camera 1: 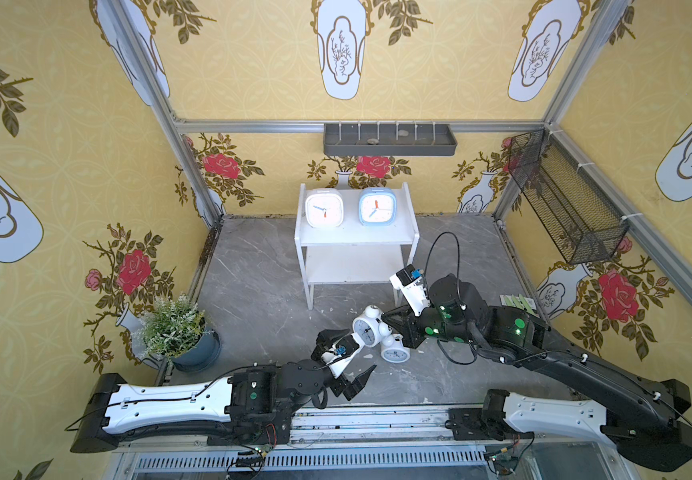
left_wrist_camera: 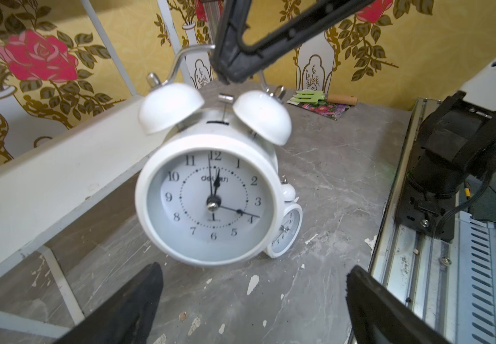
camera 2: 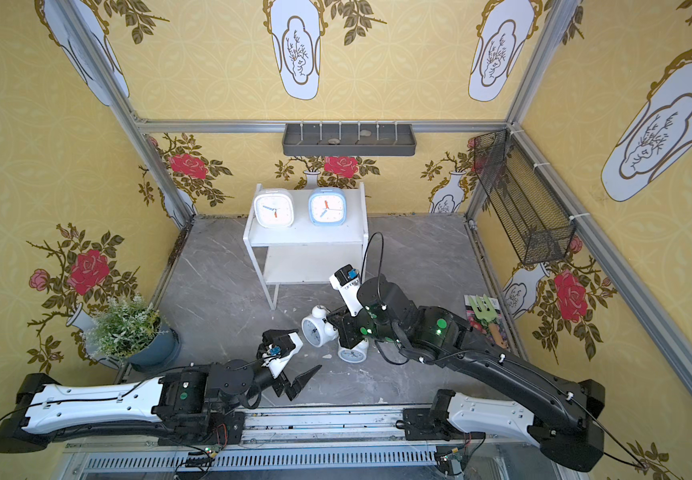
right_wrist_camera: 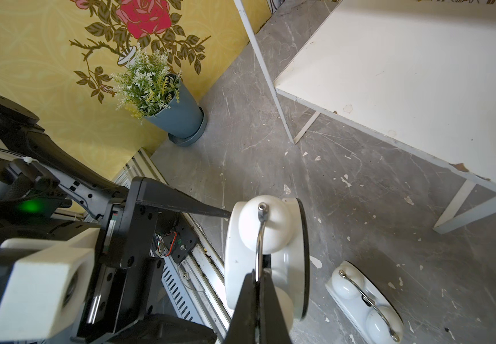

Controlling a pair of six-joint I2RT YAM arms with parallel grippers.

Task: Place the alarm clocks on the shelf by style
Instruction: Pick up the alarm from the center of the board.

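Observation:
Two rounded-square alarm clocks, one white [camera 1: 324,209] and one light blue [camera 1: 377,207], stand side by side on the top tier of the white shelf [camera 1: 356,239]. Its lower tier [right_wrist_camera: 404,74] is bare. A round white twin-bell clock [camera 1: 367,330] hangs well above the floor in front of the shelf. My right gripper [right_wrist_camera: 258,277] is shut on its thin metal handle. My left gripper [left_wrist_camera: 252,286] is open, facing the dial [left_wrist_camera: 211,202], touching nothing. Another twin-bell clock [camera 1: 392,351] rests on the floor just to the right of the held one.
A potted plant [camera 1: 178,328] stands at the left wall. A seed packet with a green garden fork [camera 2: 483,316] lies by the right wall. A grey tray [camera 1: 390,139] hangs on the back wall, a black mesh basket [camera 1: 564,199] on the right wall.

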